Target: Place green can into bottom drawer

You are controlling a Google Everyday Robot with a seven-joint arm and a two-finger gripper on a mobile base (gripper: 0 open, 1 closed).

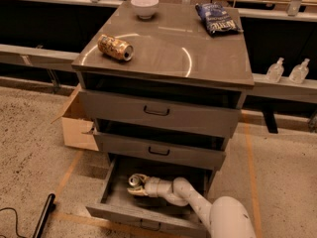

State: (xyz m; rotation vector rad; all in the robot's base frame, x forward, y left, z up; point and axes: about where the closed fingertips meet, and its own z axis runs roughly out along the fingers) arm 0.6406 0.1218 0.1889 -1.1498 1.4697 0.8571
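Observation:
The bottom drawer [143,221] of the grey cabinet is pulled open. My white arm reaches into it from the lower right. My gripper [139,186] is inside the drawer, left of centre, with its fingers opening around the green can [134,179]. The can's silver top faces up and to the left. Most of its body is hidden by the fingers. I cannot tell whether the can rests on the drawer floor.
The two upper drawers [157,112] stand slightly open. On the cabinet top are a gold-tan can [115,47] on its side, a white bowl [144,6] and a blue chip bag [217,18]. A cardboard box [77,128] stands to the cabinet's left. A black rod [43,216] lies on the floor.

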